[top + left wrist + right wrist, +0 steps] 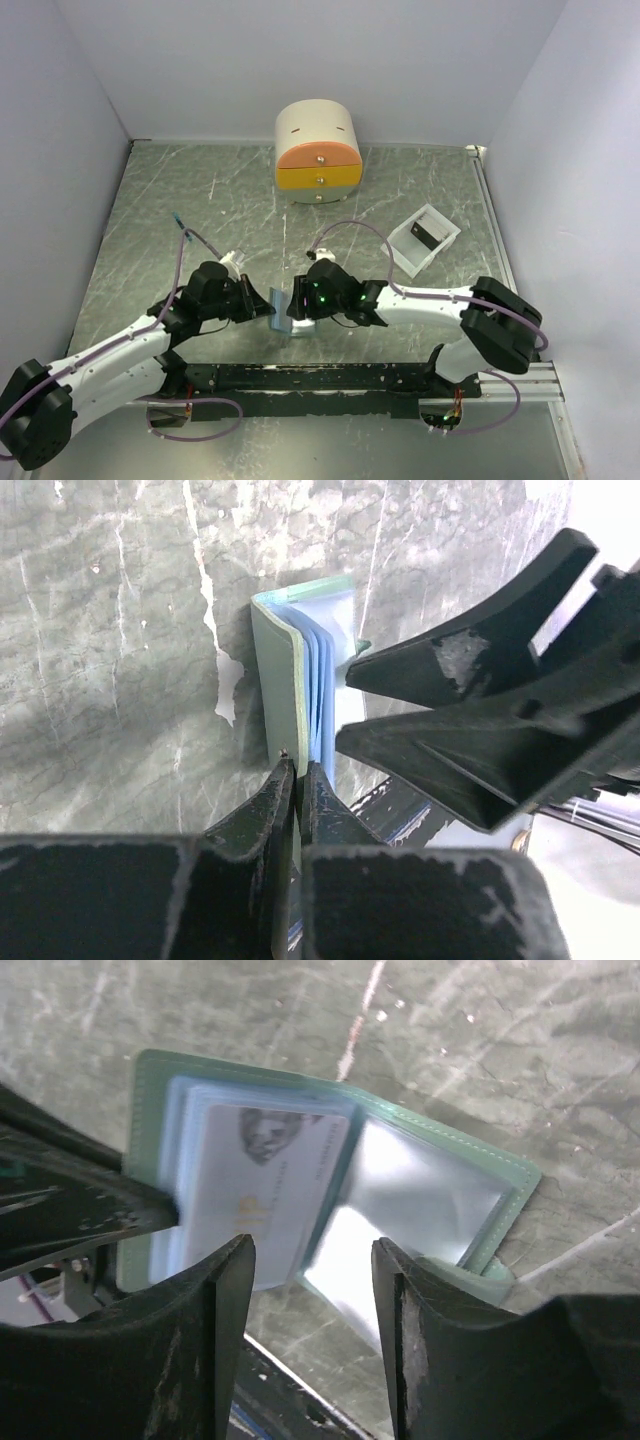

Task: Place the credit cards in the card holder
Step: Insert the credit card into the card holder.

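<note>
While left tool [299, 772] clamps card holder [278, 665] edge, right tool [312, 1255] stands apart beside it.

Table [200, 200]: grey-green marble-look top, white veins, slight sheen. Card holder [420, 1190]: matt green leatherette, stitched rim, glossy translucent blue plastic pockets. Card [265, 1195]: pale, smooth. Jaws: matt black plastic, scuffed grey. Drawer box [318, 150]: smooth cream-orange plastic.

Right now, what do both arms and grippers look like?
Left arm and right arm: white link shells, black joint housings, purple cables looping alongside. Right wrist shows green indicator lights. Left gripper and right gripper: black angular fingers, paint scuffed grey.
</note>
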